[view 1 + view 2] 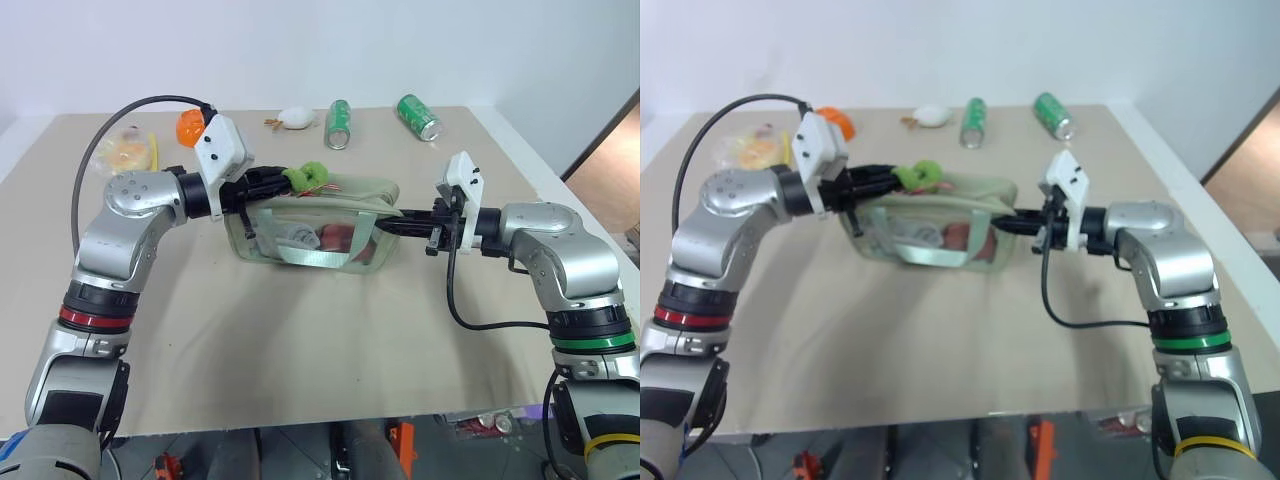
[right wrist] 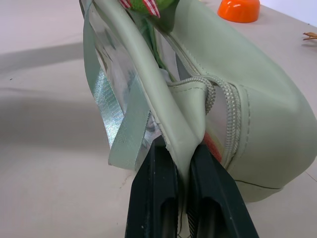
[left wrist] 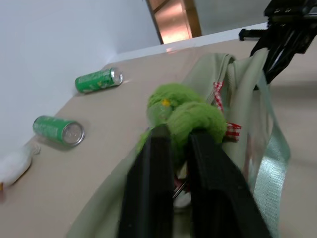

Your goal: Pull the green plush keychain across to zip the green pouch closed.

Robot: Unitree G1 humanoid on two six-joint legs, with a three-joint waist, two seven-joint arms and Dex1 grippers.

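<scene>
Your left gripper (image 3: 179, 148) pinches the green plush keychain (image 1: 308, 177) at the pouch's (image 1: 345, 190) nine-o'clock end, your right gripper (image 1: 392, 225) clamps the three-o'clock end, so the zip line runs straight toward three o'clock.

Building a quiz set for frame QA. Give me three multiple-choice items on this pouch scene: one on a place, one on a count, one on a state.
1. Where is the green plush keychain?
A. at the pouch end by the left gripper
B. beside the cans
C. at the table's near edge

2. How many green cans lie on the table?
A. one
B. two
C. four

3. What is the right gripper doing?
A. hanging open
B. holding a can
C. pinching the green pouch end

Answers: 1 A, the plush sits between the left gripper fingers. 2 B, two lie by the far edge. 3 C, fabric is clamped between its fingers.
</scene>
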